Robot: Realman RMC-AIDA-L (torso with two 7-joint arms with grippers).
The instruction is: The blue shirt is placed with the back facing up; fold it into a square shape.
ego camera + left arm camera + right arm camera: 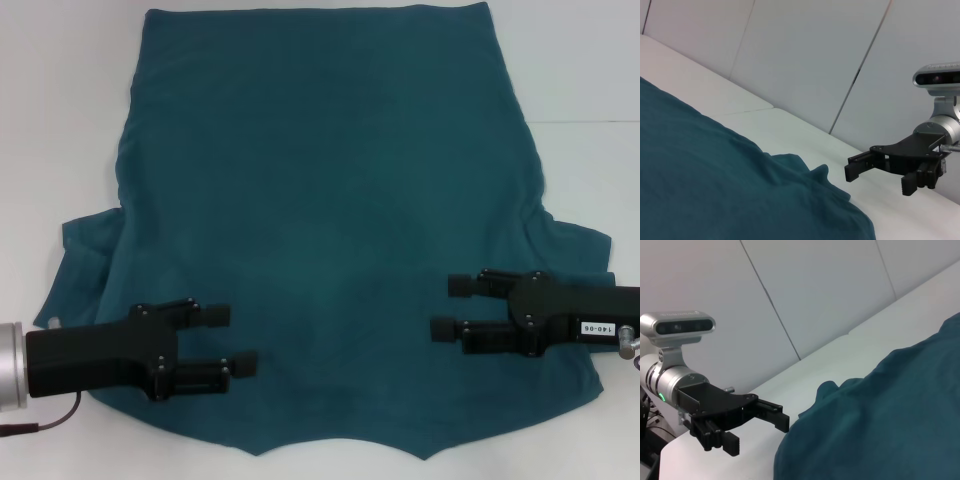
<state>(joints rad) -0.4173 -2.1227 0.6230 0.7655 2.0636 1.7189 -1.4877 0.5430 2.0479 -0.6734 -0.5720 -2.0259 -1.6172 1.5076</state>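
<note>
The blue shirt (330,220) lies spread flat on the white table, its hem at the far end and its sleeves and collar edge near me. My left gripper (232,340) hovers over the near left part of the shirt, open, fingers pointing inward, nothing between them. Over the near right part my right gripper (452,306) is likewise open and empty, pointing inward. The left wrist view shows the shirt (730,185) and the right gripper (879,179) beyond it. In the right wrist view the shirt (885,425) fills the near side, with the left gripper (757,432) at its edge.
White table (60,120) shows bare on both sides of the shirt and along the near edge (120,450). A pale panelled wall (805,55) stands behind the table. A cable (40,420) trails from my left wrist.
</note>
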